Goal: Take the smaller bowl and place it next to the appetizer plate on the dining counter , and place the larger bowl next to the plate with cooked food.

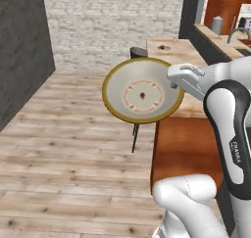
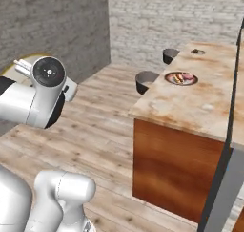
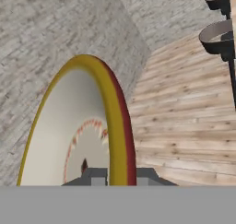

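Wide, shallow cream bowl with olive-gold rim and reddish ring inside, tipped on edge in mid-air; fingers clenched on its rim.

The gripper holds the larger bowl by its rim.

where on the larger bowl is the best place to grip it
On its thin olive-gold rim, pinched from the edge with one finger inside and one outside, as the gripper does now. The larger bowl is wide and shallow, too broad to span, so its rim is probably the only part narrow jaws can close on. It hangs tilted on edge beside the dining counter.
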